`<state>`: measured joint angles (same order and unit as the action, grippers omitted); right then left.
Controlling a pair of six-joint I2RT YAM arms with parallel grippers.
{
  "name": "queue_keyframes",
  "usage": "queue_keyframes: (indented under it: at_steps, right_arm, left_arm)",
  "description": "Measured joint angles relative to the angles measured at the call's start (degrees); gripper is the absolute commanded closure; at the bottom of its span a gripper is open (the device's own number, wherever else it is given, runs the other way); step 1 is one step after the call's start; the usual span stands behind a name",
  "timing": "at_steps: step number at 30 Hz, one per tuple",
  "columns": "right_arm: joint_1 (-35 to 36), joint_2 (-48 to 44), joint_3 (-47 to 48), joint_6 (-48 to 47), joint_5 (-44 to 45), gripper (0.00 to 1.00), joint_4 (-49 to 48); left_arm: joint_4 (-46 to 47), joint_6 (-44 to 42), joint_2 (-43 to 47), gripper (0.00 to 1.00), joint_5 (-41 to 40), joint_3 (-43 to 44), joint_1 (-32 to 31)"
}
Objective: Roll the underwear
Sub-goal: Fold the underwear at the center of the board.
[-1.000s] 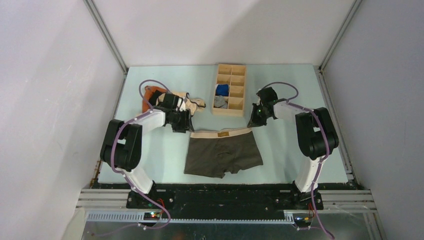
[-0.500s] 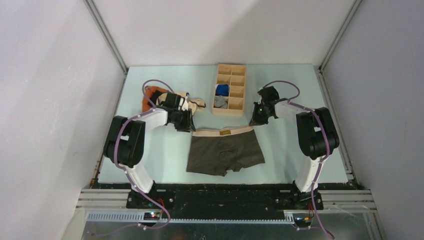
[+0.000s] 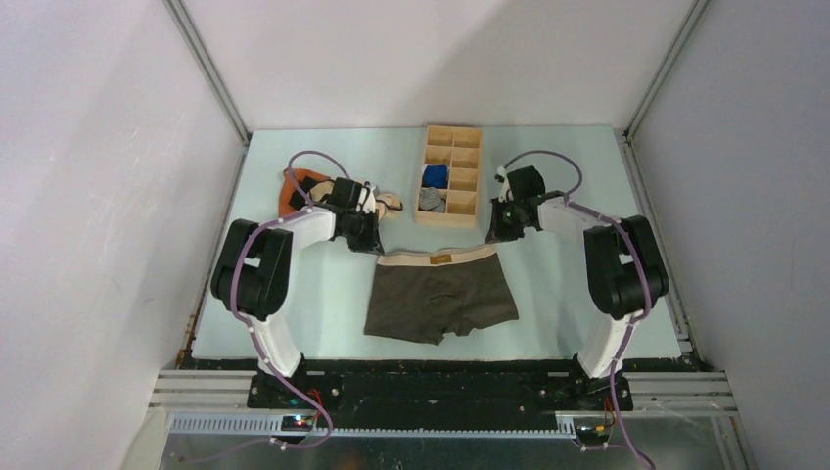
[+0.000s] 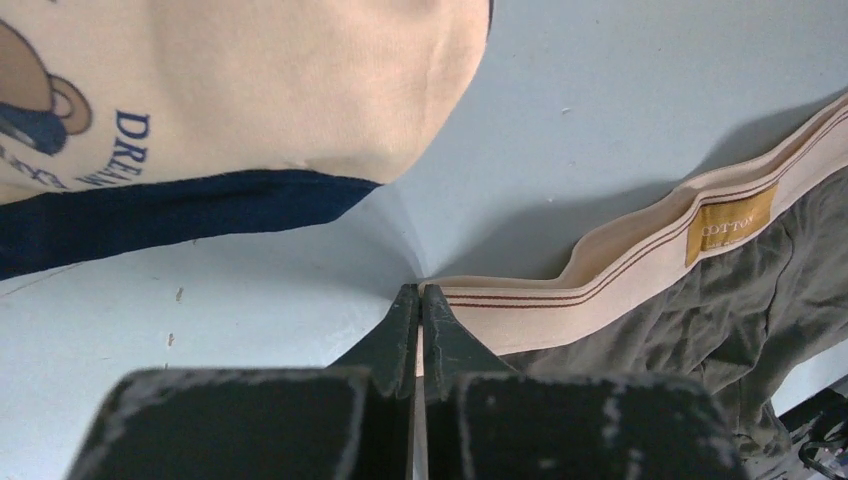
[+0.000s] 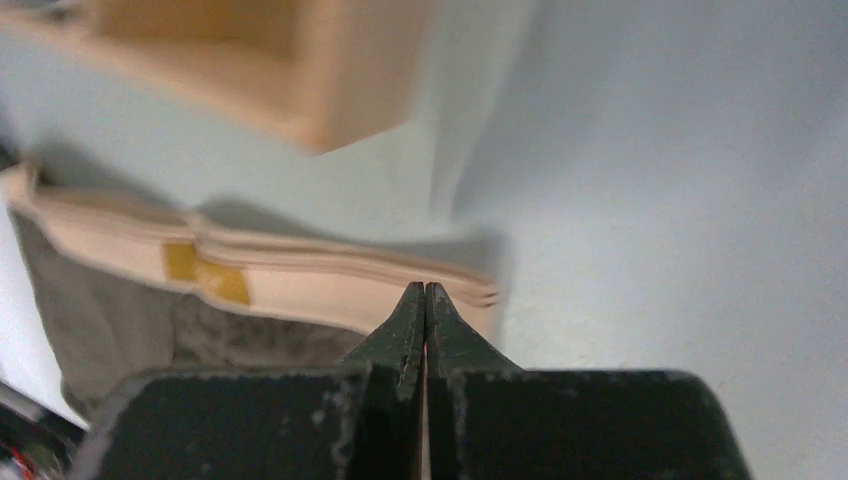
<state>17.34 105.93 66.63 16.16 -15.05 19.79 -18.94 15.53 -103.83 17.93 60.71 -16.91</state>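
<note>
We've got the underwear lying flat in the middle of the counter, legs toward the arm bases and the pale beige waistband along the far edge.

Around it things are tight. On the left, the cream-and-orange garment lies heaped just beyond the waistband's left end, and in the left wrist view its dark blue trim lies off to the upper left of the fingertips. On the right, the near corner of the wooden divider box sits close behind the waistband's right end, blurred but large in the right wrist view.

We look into the box. Its left column holds a blue cloth roll in one compartment and a grey cloth roll in the next one toward us.

Now the writing. The small brown label on the waistband appears to read "COTTON". The cream garment carries blue letters, "DREA", before the cloth curves away, beside part of a brown cartoon figure. Smaller print under it we can't make out.

And the grips: the left fingers are clenched tight on the waistband's left corner, with the band rising off the counter there and throwing a shadow. The right fingers are pinched together on the right corner the same way, the layered beige edge caught at their tips.
</note>
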Motion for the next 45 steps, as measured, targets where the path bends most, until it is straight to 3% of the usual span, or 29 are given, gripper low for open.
queue_keyframes:
  at_steps: [3,5,7,11,15,22,35,45]
  right_arm:
    - [3.39,-4.87,0.00,-7.98,-2.89,0.69,-0.13]
    - [8.59,-10.10,-0.22,-14.95,-6.60,0.59,-1.81]
    - [14.78,-14.91,-0.55,-21.68,-10.97,0.56,-4.61]
    - [27.56,-17.99,-0.61,-34.51,-17.14,0.57,-9.62]
    - [38.14,-11.87,-0.76,-44.59,-18.84,0.56,-11.93]
    - [47.23,-0.48,-1.16,-50.45,-15.13,0.53,-15.47]
    - [51.43,6.12,2.93,-52.24,-8.48,0.56,-21.44]
    - [51.43,8.94,4.59,-53.83,-7.91,0.62,-18.88]
  left_arm:
    - [-0.04,0.46,0.11,1.00,-0.55,0.04,-0.02]
    - [-0.28,0.96,0.35,1.00,-0.83,0.04,-0.02]
    - [-0.85,1.53,0.66,1.00,-0.83,0.04,-0.02]
    - [-1.57,3.13,0.74,1.00,-0.37,0.02,-0.02]
    - [-1.42,5.03,1.44,1.00,0.44,-0.11,0.09]
    - [-1.31,5.57,3.54,1.00,0.81,-0.15,0.94]
    - [-0.44,6.95,4.59,1.00,0.98,-2.56,1.68]
    - [-0.46,6.97,5.16,1.00,0.96,-2.56,1.73]
